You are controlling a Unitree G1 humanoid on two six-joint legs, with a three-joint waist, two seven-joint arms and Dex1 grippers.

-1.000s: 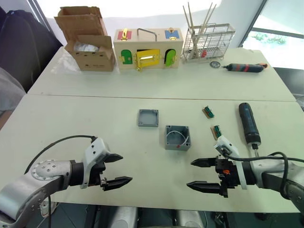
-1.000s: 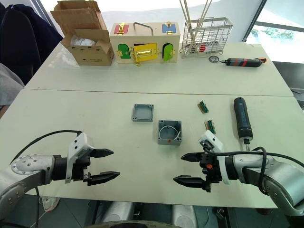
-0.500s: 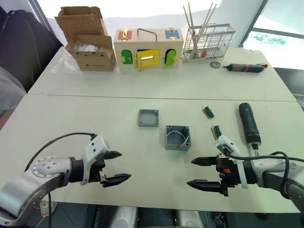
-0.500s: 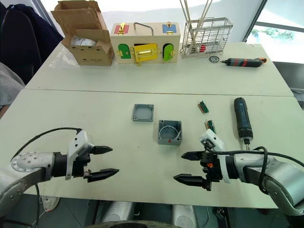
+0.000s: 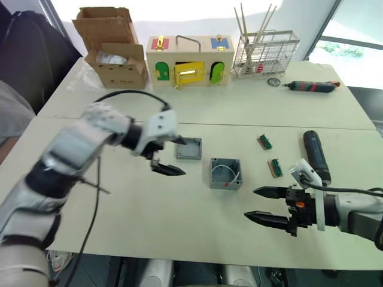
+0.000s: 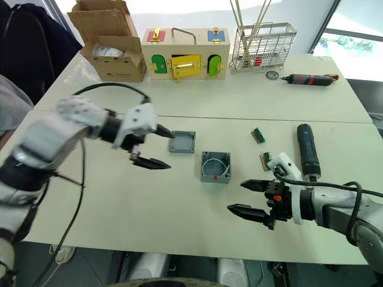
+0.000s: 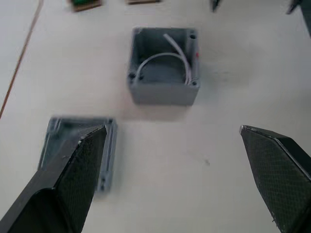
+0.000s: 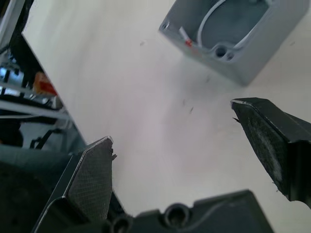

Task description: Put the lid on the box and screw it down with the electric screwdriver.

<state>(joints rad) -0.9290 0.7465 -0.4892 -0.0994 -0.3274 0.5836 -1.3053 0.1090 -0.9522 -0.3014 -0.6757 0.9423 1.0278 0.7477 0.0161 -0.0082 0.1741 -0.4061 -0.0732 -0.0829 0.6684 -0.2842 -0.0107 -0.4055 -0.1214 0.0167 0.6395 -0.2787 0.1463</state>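
The lid (image 5: 189, 149), a shallow grey square, lies open side up at mid-table. The deeper grey box (image 5: 225, 173) stands just right of it and nearer me, with a white wire coiled inside and a small red mark on its front. My left gripper (image 5: 180, 157) hovers open at the lid's left edge, and in the left wrist view one finger overlaps the lid (image 7: 57, 132) with the box (image 7: 163, 68) beyond. My right gripper (image 5: 251, 203) is open and empty, low over the table in front and right of the box (image 8: 228, 34). The black electric screwdriver (image 5: 315, 156) lies flat at the right.
Two small green parts (image 5: 264, 142) (image 5: 274, 167) lie between the box and the electric screwdriver. Along the far table stand a cardboard box (image 5: 114, 48), a wooden box with coloured doors (image 5: 188, 60) and a wire rack (image 5: 263, 54). A red-and-black screwdriver (image 5: 311, 86) lies beside the rack.
My left arm has swung from the table's near edge forward and right to the lid, still open. The right gripper has shifted slightly right and stays open.
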